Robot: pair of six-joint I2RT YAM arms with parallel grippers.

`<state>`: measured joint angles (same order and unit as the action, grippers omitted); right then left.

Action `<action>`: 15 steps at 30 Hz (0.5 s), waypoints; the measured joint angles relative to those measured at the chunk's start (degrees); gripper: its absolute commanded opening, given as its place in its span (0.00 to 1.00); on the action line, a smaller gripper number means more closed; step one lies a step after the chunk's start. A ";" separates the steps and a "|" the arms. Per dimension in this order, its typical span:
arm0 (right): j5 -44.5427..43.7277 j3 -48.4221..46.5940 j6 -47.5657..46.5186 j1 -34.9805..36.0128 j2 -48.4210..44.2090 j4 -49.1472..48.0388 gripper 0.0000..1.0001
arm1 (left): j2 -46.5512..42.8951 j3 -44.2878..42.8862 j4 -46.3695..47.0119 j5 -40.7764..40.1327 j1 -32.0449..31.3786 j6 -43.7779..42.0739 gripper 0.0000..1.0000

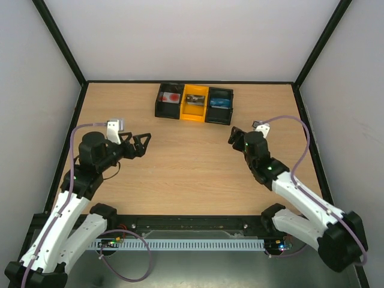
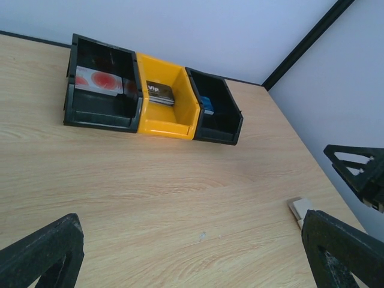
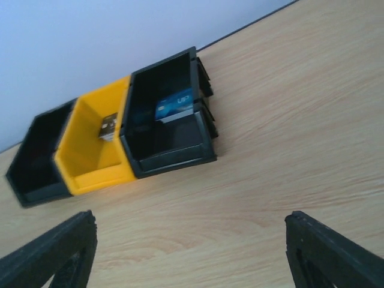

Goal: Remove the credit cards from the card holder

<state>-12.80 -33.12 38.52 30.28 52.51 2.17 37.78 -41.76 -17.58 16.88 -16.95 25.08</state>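
Observation:
Both grippers hover over the bare wood, open and empty. My left gripper [image 1: 143, 144] [image 2: 189, 231] is at the left. My right gripper [image 1: 235, 135] [image 3: 189, 222] is at the right and also shows in the left wrist view [image 2: 359, 174]. Three cards lie in the tray's compartments: a white card with red spots [image 1: 171, 96] [image 2: 99, 80], a dark card [image 1: 193, 100] [image 2: 160, 93] [image 3: 108, 126] and a blue card [image 1: 220, 102] [image 2: 206, 104] [image 3: 174, 106]. A small pale flat piece [image 2: 298, 210] lies on the table; I cannot tell whether it is the card holder.
The black-and-yellow three-compartment tray [image 1: 194, 114] [image 2: 165, 127] [image 3: 96, 177] stands at the back centre of the table. Pale walls with black frame rails close in the back and both sides.

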 measured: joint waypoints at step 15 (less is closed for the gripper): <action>2.40 -17.88 -2.75 -9.35 38.23 -13.38 0.53 | -1.44 2.36 -2.82 -4.00 0.00 -2.25 1.00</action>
<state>-10.39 -51.00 35.77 20.93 90.74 -11.20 36.34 -39.40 -20.40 12.88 -16.95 22.83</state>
